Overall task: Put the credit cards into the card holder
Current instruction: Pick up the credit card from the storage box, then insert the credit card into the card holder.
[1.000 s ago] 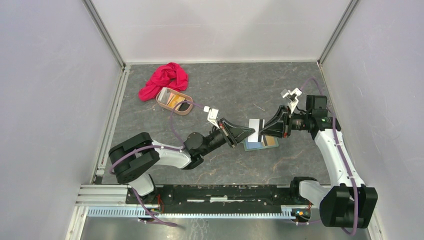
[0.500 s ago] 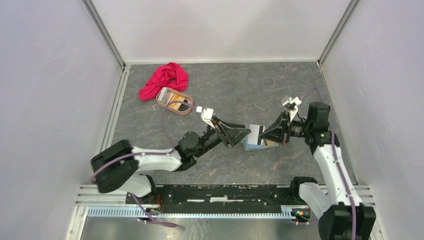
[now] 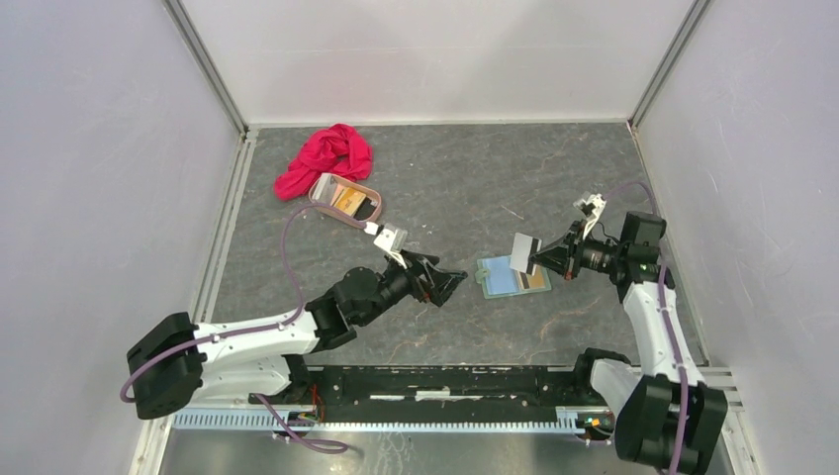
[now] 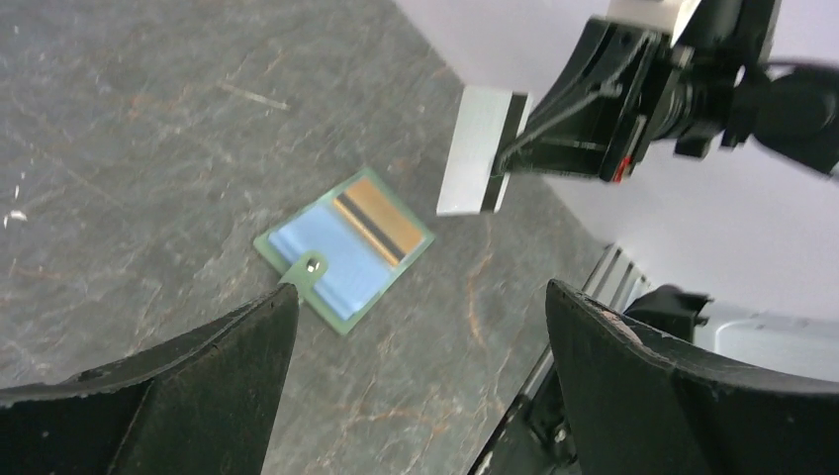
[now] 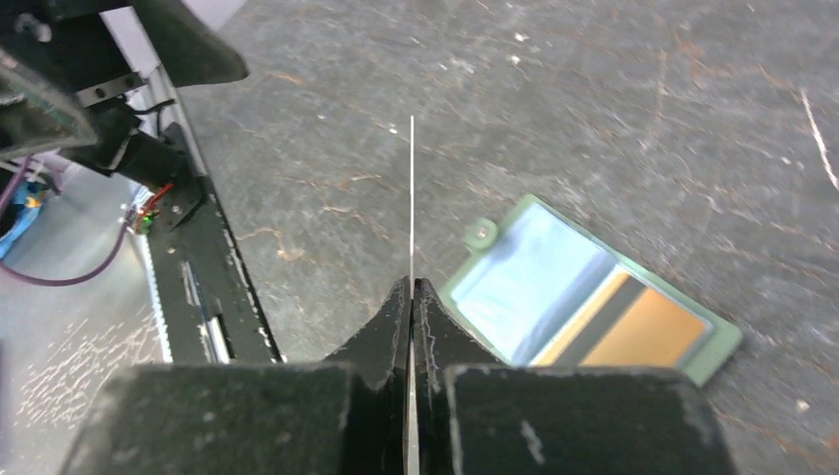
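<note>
Near the centre, well above the tabletop, the left end effector gapes wide and empty. The right end effector pinches a silvery-white card above the open card holder, which bears an orange-gold card. This looks like the second insertion; next comes lowering the card's edge into a pocket. The pocket mouths are unreadable, as is whether the orange-gold card is tucked in.

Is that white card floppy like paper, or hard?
Probably stiff: pinched by one end in the right gripper, the white card sticks out perfectly straight. Likely light too, since it looks razor-thin edge-on.
</note>
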You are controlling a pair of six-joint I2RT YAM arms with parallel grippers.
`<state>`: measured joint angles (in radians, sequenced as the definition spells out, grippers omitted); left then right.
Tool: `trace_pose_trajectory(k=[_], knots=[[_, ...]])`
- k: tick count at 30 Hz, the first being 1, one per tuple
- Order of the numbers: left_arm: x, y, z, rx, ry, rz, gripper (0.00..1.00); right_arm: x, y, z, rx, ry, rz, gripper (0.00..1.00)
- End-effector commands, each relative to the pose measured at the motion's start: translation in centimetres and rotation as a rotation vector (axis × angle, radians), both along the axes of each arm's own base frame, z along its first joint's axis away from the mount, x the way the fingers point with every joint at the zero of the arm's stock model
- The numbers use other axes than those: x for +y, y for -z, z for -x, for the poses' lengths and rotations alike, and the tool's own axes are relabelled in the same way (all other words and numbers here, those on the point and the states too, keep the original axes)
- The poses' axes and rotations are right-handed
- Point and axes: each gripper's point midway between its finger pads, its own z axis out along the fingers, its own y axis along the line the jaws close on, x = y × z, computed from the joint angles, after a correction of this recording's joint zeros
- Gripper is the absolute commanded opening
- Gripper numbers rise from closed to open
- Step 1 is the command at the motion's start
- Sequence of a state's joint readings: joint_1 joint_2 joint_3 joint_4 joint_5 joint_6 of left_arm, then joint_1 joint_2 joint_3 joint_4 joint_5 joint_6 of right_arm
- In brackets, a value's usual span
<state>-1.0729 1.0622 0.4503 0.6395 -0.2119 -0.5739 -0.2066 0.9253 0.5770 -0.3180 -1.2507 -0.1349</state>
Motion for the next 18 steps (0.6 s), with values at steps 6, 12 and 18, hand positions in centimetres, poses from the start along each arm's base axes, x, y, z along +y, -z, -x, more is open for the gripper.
trace_pose_trajectory(k=[6, 12, 18], knots=[[-2.6, 5.9, -0.6, 0.117, 0.034, -0.188, 1.00, -2.7, 4.9, -2.1, 0.147, 0.028, 0.154, 0.00], [-3.8, 10.4, -2.2, 0.255, -0.074, -0.342, 1.00, -2.9, 7.0, -2.3, 0.222, -0.054, 0.141, 0.00], [-4.1, 11.3, -3.2, 0.253, -0.121, -0.353, 1.00, -3.1, 7.9, -3.7, 0.272, -0.088, 0.101, 0.00]])
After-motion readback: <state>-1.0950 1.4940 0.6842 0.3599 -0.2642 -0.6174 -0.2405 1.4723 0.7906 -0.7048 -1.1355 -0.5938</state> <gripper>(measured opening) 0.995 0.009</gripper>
